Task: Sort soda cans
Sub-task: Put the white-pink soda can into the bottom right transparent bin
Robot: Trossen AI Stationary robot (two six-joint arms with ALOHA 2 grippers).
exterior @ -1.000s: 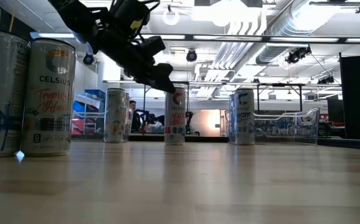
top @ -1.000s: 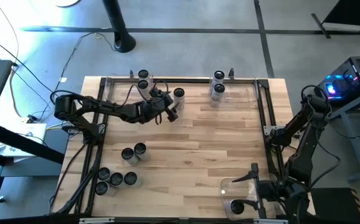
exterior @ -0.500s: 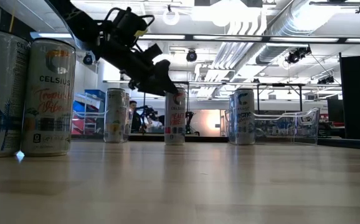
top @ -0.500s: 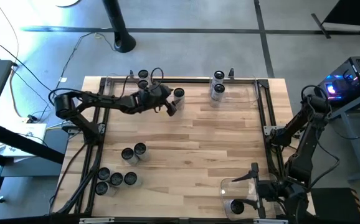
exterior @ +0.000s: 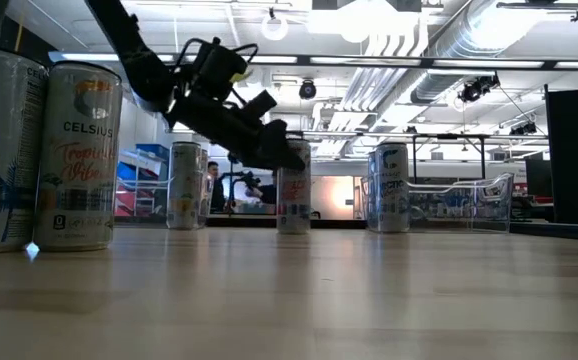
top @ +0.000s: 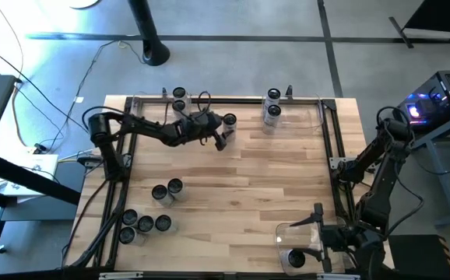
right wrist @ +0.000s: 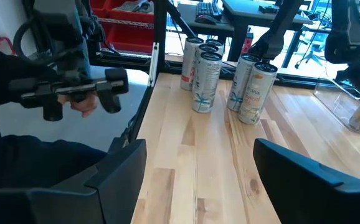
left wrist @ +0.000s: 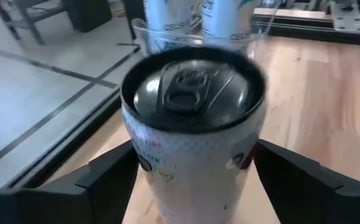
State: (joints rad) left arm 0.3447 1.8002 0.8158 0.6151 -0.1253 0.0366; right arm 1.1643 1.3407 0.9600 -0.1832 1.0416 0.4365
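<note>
Pale wooden planks make up the table [top: 233,194] I am working over, with grey floor around it and a bright workshop beyond in the low view.

At the near left stands a cluster of soda cans [top: 149,215]; from above I count six, but the low view cuts them off and shows only two big ones at its left edge [exterior: 81,155]. At the far left, two cans [top: 179,98] stand inside the far-left clear bin [top: 143,109], whose walls I can barely make out from above.

My left gripper [top: 223,134] is stretched across the far side, its fingers spread wide either side of one upright can [top: 230,120]. The left wrist view shows that can [left wrist: 194,127] filling the space between the dark fingers [left wrist: 108,177], with a sliver of gap on each side, so I cannot tell whether they press it. From above, the arm hides much of this. Behind it the wrist view shows two more cans [left wrist: 198,17] in a clear bin [left wrist: 144,38].

Farther right, two cans [top: 272,107] stand in the far-right clear bin [top: 307,117].

At the near right corner my right gripper [top: 318,233] waits over a third clear bin [top: 287,233] with one can [top: 296,258] in it. Its fingers [right wrist: 121,171] stand wide apart on nothing. A person's hand [right wrist: 83,106] holding a controller shows only in the right wrist view.
</note>
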